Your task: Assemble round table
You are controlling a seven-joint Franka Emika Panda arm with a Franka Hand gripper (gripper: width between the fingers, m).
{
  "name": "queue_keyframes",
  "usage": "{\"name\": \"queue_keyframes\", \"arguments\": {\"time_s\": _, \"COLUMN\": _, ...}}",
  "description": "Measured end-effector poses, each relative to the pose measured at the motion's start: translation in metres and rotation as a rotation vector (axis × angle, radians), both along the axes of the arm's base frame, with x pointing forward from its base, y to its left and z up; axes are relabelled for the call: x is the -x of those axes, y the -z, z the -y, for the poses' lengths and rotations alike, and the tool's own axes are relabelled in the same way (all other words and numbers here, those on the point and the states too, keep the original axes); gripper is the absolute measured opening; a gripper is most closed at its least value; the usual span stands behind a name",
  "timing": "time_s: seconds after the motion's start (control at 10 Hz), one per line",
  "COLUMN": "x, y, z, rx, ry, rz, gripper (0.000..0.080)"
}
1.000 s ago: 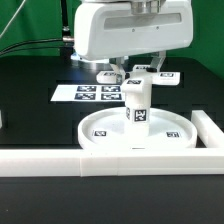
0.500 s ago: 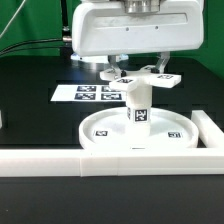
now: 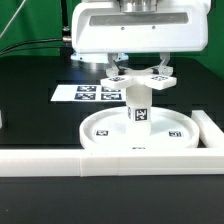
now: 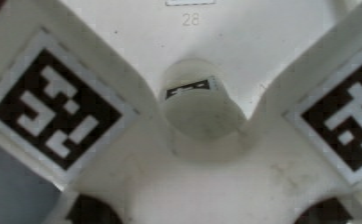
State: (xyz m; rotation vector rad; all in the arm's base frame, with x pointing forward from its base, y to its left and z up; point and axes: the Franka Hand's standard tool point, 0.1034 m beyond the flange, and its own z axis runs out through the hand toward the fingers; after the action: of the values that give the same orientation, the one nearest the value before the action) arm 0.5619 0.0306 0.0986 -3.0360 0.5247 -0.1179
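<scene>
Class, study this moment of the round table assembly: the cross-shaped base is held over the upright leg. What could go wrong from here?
1. The cross-shaped base sits at the top of the leg; if its centre hole is off-axis, it may jam or seat tilted.
2. Pressing down off-centre could lean the leg standing in the round disc.
3. The exterior view shows the joint from one side only, so a misfit may go unnoticed.
</scene>
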Motion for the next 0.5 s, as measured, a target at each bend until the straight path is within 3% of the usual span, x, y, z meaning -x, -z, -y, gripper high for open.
{"name": "queue_keyframes", "arguments": {"time_s": 0.5, "x": 0.0012, "y": -0.0004, "z": -0.0045, "rx": -0.042, "ry": 0.358, "rz": -0.016, "gripper": 0.0445}}
